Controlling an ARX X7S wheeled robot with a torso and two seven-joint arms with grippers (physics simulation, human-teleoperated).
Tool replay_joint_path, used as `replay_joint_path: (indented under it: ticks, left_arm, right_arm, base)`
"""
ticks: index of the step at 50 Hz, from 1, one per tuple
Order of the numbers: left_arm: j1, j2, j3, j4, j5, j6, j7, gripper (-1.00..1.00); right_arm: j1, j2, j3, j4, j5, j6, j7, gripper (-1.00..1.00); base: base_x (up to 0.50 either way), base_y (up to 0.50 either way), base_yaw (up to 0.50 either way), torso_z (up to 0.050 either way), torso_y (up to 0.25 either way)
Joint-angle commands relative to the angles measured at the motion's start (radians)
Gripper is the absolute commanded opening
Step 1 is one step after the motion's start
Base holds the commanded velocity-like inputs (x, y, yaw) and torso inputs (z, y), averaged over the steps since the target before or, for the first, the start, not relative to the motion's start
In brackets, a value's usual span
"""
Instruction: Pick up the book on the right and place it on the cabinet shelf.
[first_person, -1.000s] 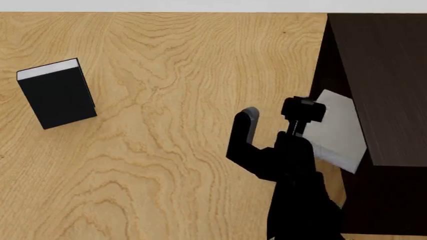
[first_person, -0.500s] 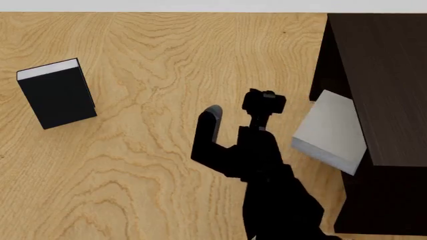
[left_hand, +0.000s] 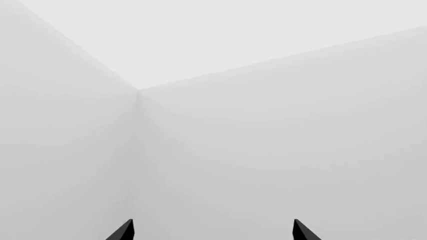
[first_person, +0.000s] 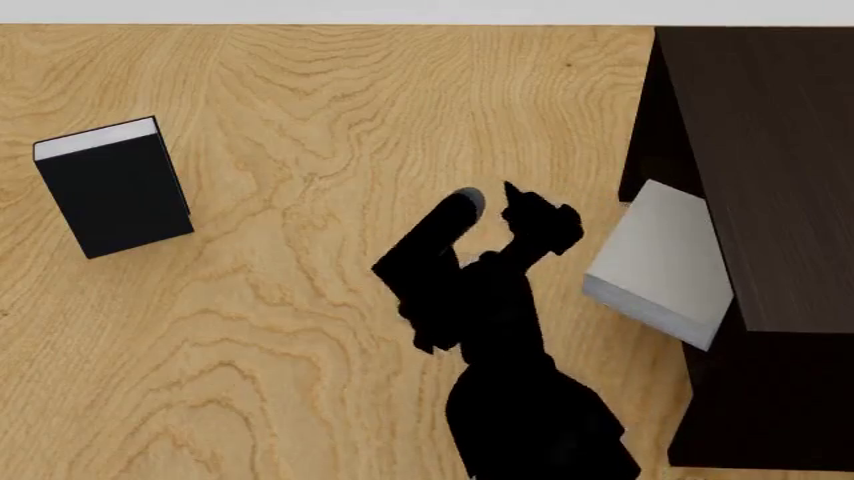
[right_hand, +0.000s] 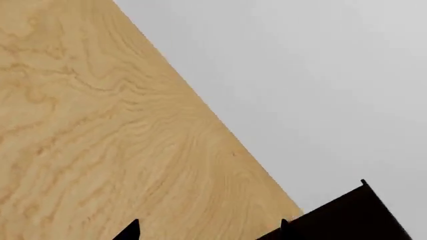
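Note:
The light grey book (first_person: 657, 258) lies at the right, its right part under the top board of the dark cabinet (first_person: 767, 150) and its left corner sticking out over the table. The shelf board itself is hidden under that top. My right gripper (first_person: 505, 207) is open and empty, to the left of the book and apart from it. In the right wrist view its tips (right_hand: 208, 231) stand apart over bare wood, with a cabinet corner (right_hand: 347, 215) beside them. My left gripper (left_hand: 212, 231) is open and empty, facing white walls; it does not show in the head view.
A black book with white page edges (first_person: 114, 188) lies at the far left of the wooden table (first_person: 307, 320). The cabinet takes up the table's right side. My right arm (first_person: 521, 400) reaches up from the front edge.
My right gripper has pulled back to the left, away from the grey book, and its wrist has turned. The grey book stays at the cabinet.

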Motion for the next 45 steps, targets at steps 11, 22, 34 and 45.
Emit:
replay_joint_path:
  ticks: [11, 22, 34, 45]
  left_arm:
    - [-0.009, -0.002, 0.027, -0.003, 0.009, 0.007, -0.002, 1.00]
    - [-0.012, -0.003, 0.037, -0.004, 0.011, 0.006, -0.004, 1.00]
    - [0.002, -0.015, 0.041, -0.003, 0.017, 0.021, -0.007, 1.00]
    - [-0.008, -0.020, 0.051, -0.002, 0.013, 0.018, -0.011, 1.00]
  right_arm:
    - [-0.081, -0.001, 0.516, 0.002, -0.048, -0.005, -0.086, 1.00]
    - [-0.097, -0.002, 0.488, 0.002, -0.028, -0.011, -0.134, 1.00]
    - [-0.104, -0.002, 0.417, 0.002, 0.041, -0.002, -0.174, 1.00]
    - [-0.108, -0.002, 0.523, 0.002, -0.011, 0.030, -0.155, 1.00]
  base:
    - [0.00, 0.00, 0.00, 0.000, 0.000]
    - [0.00, 0.00, 0.00, 0.000, 0.000]
    - [0.00, 0.00, 0.00, 0.000, 0.000]
    - [0.00, 0.00, 0.00, 0.000, 0.000]
